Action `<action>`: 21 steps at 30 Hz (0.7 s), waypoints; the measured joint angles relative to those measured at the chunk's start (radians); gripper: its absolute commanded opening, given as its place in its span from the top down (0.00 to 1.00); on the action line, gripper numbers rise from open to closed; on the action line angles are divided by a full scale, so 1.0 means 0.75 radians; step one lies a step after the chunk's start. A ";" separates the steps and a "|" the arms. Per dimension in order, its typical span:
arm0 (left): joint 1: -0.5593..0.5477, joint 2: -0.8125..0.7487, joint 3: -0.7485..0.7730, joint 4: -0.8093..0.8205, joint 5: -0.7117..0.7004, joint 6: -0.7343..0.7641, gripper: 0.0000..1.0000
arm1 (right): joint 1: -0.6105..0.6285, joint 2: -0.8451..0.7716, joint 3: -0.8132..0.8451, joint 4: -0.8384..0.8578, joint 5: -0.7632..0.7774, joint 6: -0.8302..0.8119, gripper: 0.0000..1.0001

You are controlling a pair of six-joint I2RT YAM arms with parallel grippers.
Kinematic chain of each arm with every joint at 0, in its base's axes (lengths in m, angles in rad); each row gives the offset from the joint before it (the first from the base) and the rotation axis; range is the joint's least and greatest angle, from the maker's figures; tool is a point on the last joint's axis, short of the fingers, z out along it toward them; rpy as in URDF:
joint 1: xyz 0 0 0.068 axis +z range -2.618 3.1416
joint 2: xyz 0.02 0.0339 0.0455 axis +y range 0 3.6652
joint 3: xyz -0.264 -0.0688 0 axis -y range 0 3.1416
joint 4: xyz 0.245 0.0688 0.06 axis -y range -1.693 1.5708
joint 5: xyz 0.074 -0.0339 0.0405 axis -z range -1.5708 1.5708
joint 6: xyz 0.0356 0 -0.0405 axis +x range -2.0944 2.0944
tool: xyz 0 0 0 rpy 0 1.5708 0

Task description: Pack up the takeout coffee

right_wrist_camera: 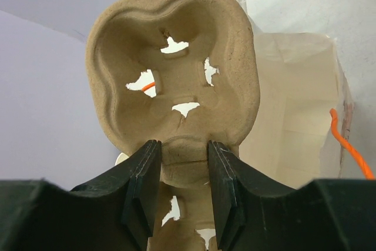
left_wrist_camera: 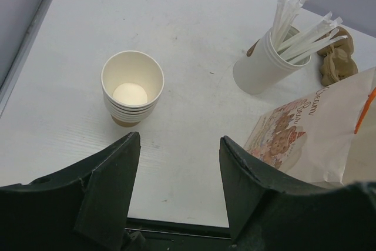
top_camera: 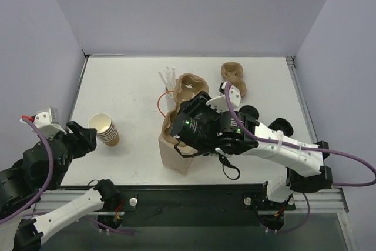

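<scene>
On the paper bag (left_wrist_camera: 305, 127), a bear picture sits beside block letters, partly readable. White table (left_wrist_camera: 194, 22), lilac walls (top_camera: 194, 4). Right gripper (right_wrist_camera: 183, 157) pinches a pulp carrier (right_wrist_camera: 176, 86) above the bag. Left gripper (left_wrist_camera: 179, 139) gapes, lidless cup stack (left_wrist_camera: 132, 89) at its 11 o'clock, straw cup (left_wrist_camera: 261, 66) at 1 o'clock. Where the takeout coffee stands cannot be told.

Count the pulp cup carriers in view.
2. One carrier is clamped in the right gripper at the open top of the paper bag. The other carrier lies on the table, far right. Nested ones could hide in it.
</scene>
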 measured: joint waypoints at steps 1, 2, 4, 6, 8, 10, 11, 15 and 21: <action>0.000 0.000 0.003 0.000 -0.001 0.004 0.34 | 0.000 0.011 0.017 -0.037 0.004 0.031 0.77; 0.000 0.000 0.006 0.000 -0.001 0.007 0.34 | 0.001 0.023 0.035 -0.076 0.007 0.070 0.77; 0.000 0.000 0.009 0.000 -0.001 0.017 0.34 | 0.002 0.052 0.076 -0.164 0.009 0.153 0.77; 0.000 0.000 0.015 0.000 -0.001 0.033 0.34 | 0.004 0.080 0.107 -0.230 0.009 0.221 0.77; 0.000 0.001 0.026 0.001 -0.002 0.043 0.34 | 0.006 0.100 0.115 -0.274 0.008 0.278 0.77; 0.000 0.001 0.036 0.001 -0.002 0.058 0.34 | 0.006 0.113 0.115 -0.302 0.005 0.319 0.77; 0.000 0.001 0.038 0.002 -0.003 0.062 0.34 | 0.006 0.118 0.118 -0.315 0.004 0.334 0.77; 0.000 0.001 0.038 0.002 -0.003 0.071 0.34 | 0.006 0.159 0.188 -0.352 -0.006 0.387 0.77; 0.000 0.001 0.050 0.004 -0.002 0.075 0.35 | 0.007 0.207 0.260 -0.357 -0.038 0.452 0.78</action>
